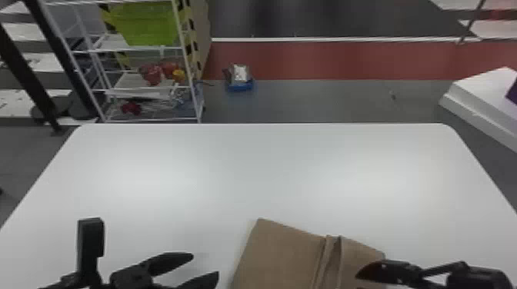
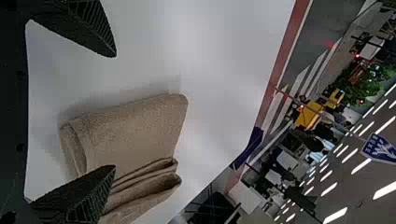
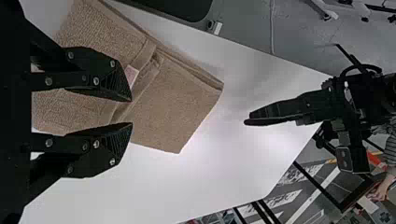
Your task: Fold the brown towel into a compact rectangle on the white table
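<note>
In the head view the brown towel (image 1: 282,253) lies folded near the front of the white table (image 1: 269,165), with a raised crease across it. My left gripper (image 1: 205,265) stands open left of the towel, apart from it. My right gripper (image 1: 357,276) is over the towel's right part. The left wrist view has the towel (image 2: 135,133) showing stacked folds, beyond the left gripper (image 2: 114,112). In the right wrist view the towel (image 3: 173,102) lies under the right gripper (image 3: 132,112), whose fingers are parted with no cloth visibly pinched; a pale label shows by the crease.
A wire shelf (image 1: 146,86) with a green bin (image 1: 148,23) stands behind the table at the left. A white surface (image 1: 481,100) is beyond the table's right edge. A blue-based object (image 1: 240,78) rests on the floor behind.
</note>
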